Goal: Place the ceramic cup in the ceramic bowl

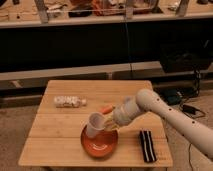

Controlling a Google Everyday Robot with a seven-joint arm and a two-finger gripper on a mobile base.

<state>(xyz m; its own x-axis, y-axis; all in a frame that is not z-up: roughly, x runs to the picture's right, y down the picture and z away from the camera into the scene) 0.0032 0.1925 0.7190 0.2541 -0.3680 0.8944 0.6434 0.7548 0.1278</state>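
Observation:
The white ceramic cup (95, 122) is tilted, its open mouth facing up, just above the far rim of the orange-red ceramic bowl (99, 143). The bowl sits on the wooden table (60, 135) near its front edge. My gripper (108, 121) reaches in from the right at the end of the white arm and is starting to open at the cup's right side. The cup hides part of the bowl's back rim.
A clear plastic bottle (69, 101) lies on its side at the table's back left. A small orange object (106, 108) lies behind the gripper. A black striped object (146, 146) lies at the front right. Shelving stands behind the table.

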